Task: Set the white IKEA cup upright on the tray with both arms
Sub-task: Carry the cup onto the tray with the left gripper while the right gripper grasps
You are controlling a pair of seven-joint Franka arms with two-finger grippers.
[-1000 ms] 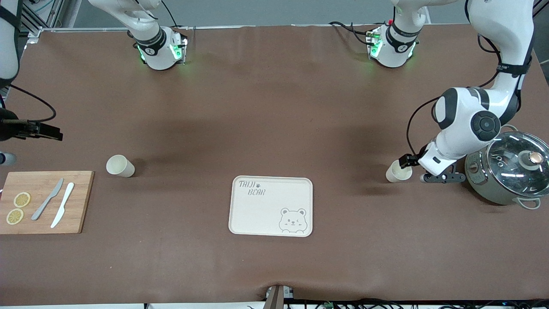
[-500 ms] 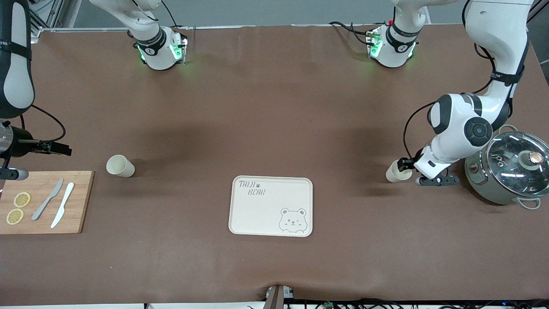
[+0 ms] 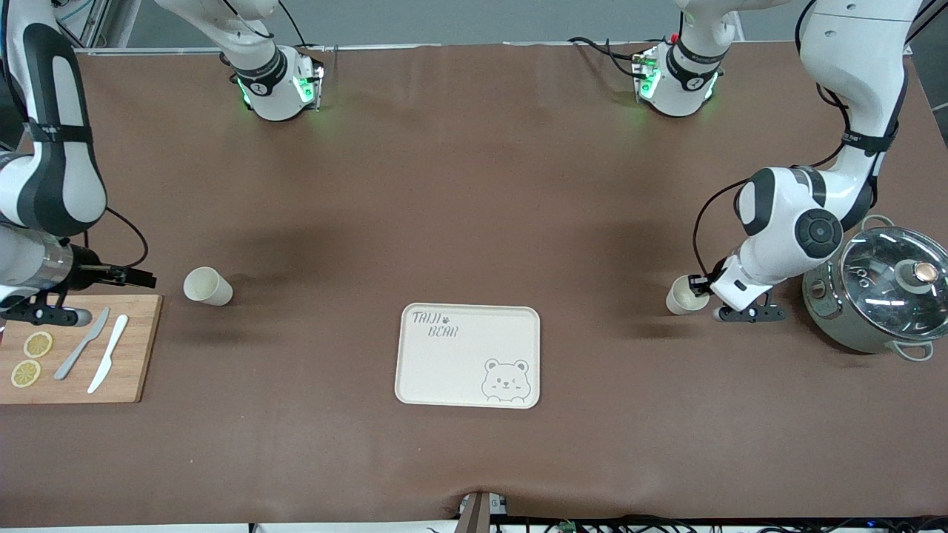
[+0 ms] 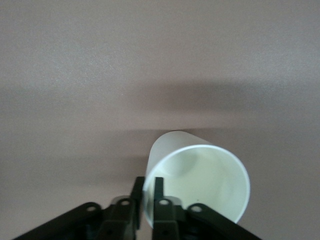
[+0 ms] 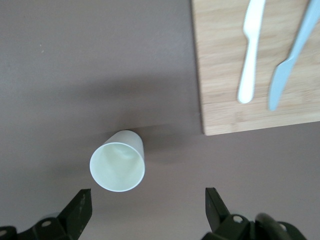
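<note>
The cream tray [image 3: 468, 370] with "TAIJI BEAR" lettering lies mid-table, nearer the front camera. One white cup [image 3: 683, 297] sits toward the left arm's end. My left gripper [image 3: 698, 284] is closing on its rim, and the left wrist view shows one finger [image 4: 159, 186] inside the cup [image 4: 200, 180] and one outside [image 4: 149, 183]. A second white cup [image 3: 207, 286] sits toward the right arm's end. My right gripper [image 3: 141, 279] is open and empty beside it, and in the right wrist view [image 5: 147, 200] that cup [image 5: 118, 161] lies just ahead of the fingers.
A wooden cutting board [image 3: 133, 348] with two lemon slices [image 3: 31, 358], a grey knife [image 3: 81, 344] and a white knife [image 3: 108, 353] lies at the right arm's end. A pot with a glass lid [image 3: 881, 296] stands at the left arm's end, beside the left wrist.
The right arm has swung in from the table's end toward the second cup, with its gripper open. The left hand has shifted a little at the first cup's rim.
</note>
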